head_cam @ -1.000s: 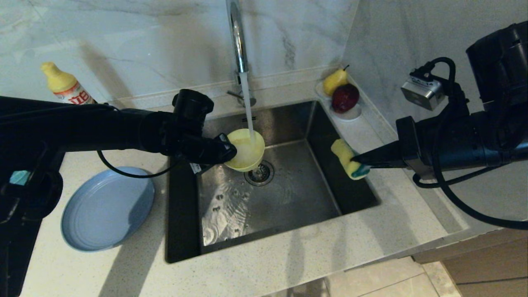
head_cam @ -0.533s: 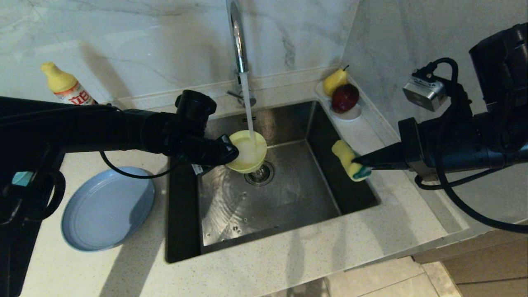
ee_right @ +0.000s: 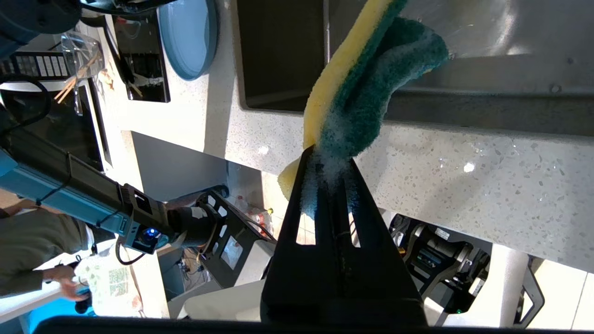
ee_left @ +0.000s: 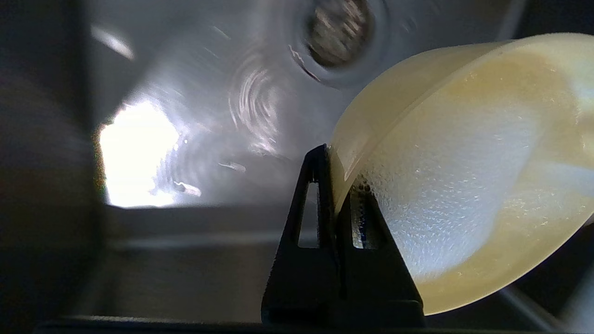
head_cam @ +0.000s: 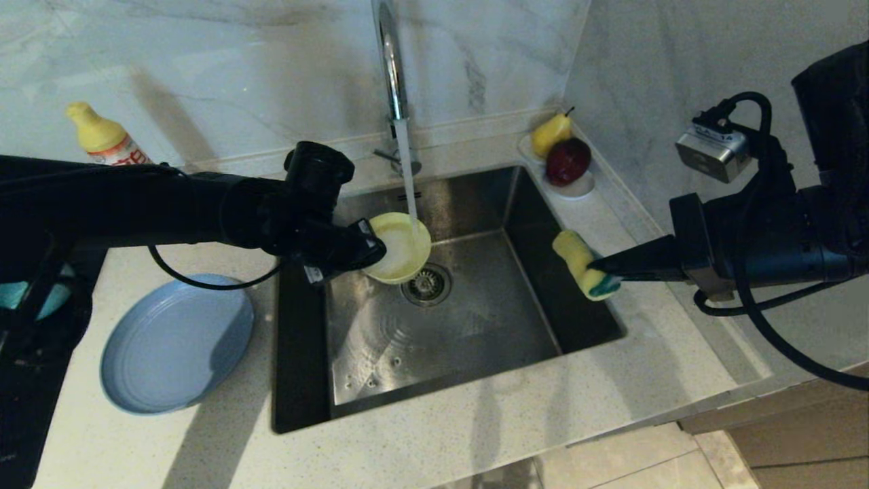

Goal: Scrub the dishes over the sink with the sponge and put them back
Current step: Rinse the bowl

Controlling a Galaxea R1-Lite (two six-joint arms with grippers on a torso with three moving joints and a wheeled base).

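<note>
Yellow bowl [head_cam: 400,247] tilted further, speckled countertop [head_cam: 475,435]

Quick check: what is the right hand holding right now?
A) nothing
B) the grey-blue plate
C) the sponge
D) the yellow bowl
C: the right hand is shut on the sponge at the sink's right edge; the left hand holds the yellow bowl.

Glossy steel sink [head_cam: 475,326], matt plastic yellow bowl [head_cam: 400,248]
</note>
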